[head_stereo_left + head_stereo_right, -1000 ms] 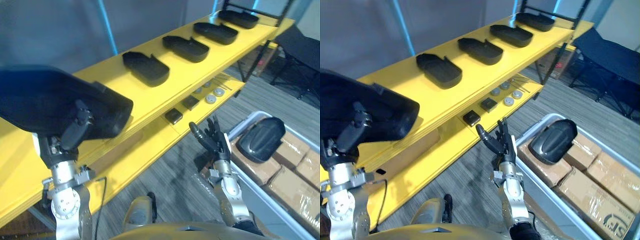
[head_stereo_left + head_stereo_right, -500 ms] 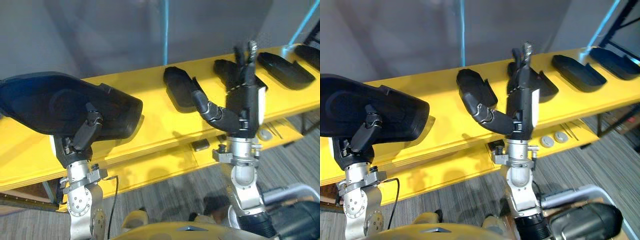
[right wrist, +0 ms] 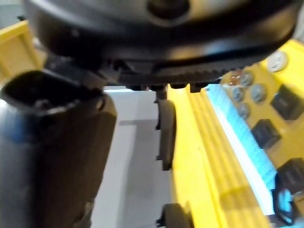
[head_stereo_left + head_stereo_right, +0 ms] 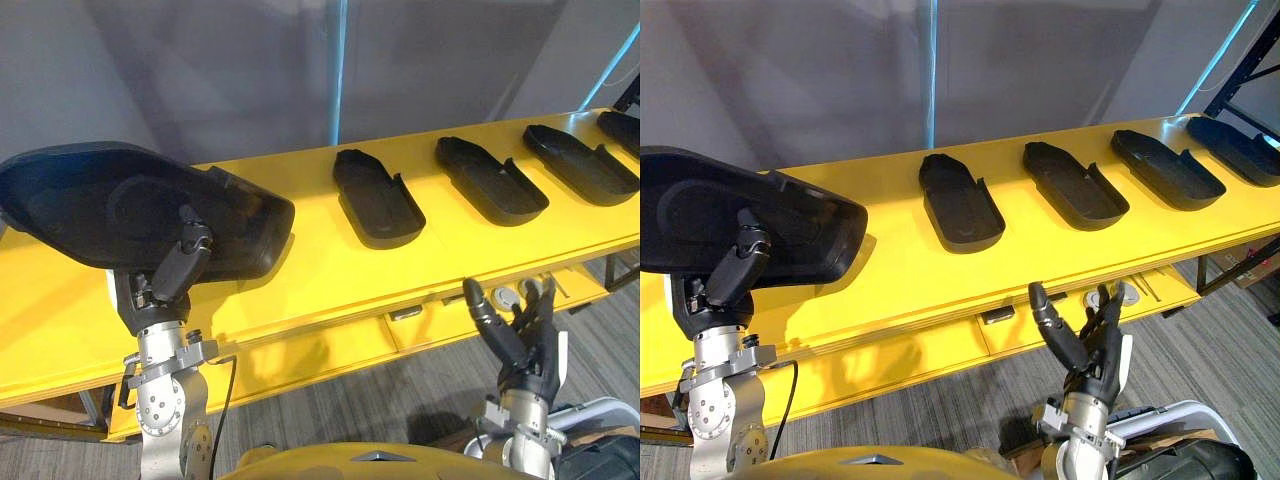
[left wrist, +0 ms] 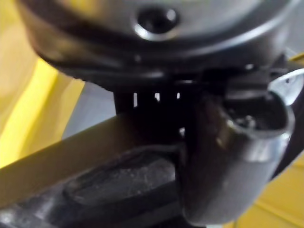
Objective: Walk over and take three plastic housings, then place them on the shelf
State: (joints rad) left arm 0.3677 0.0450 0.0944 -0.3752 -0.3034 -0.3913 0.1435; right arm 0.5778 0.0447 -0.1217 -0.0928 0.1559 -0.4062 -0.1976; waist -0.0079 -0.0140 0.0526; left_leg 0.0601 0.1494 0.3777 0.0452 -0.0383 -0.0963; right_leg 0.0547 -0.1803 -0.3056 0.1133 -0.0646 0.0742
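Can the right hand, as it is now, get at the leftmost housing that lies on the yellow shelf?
Probably yes. The right hand is open and empty, low before the yellow shelf, and nothing stands between it and the leftmost lying housing. It must rise above the front edge and move left and in over the shelf.

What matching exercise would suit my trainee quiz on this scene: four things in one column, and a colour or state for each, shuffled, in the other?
Things:
1. left hand
2. right hand
3. held housing
4. shelf

States:
A. yellow
B. open, empty
C. black, held at the shelf's left end
D. fingers curled round a housing

Pairs: 1-D, 2-B, 3-C, 4-A
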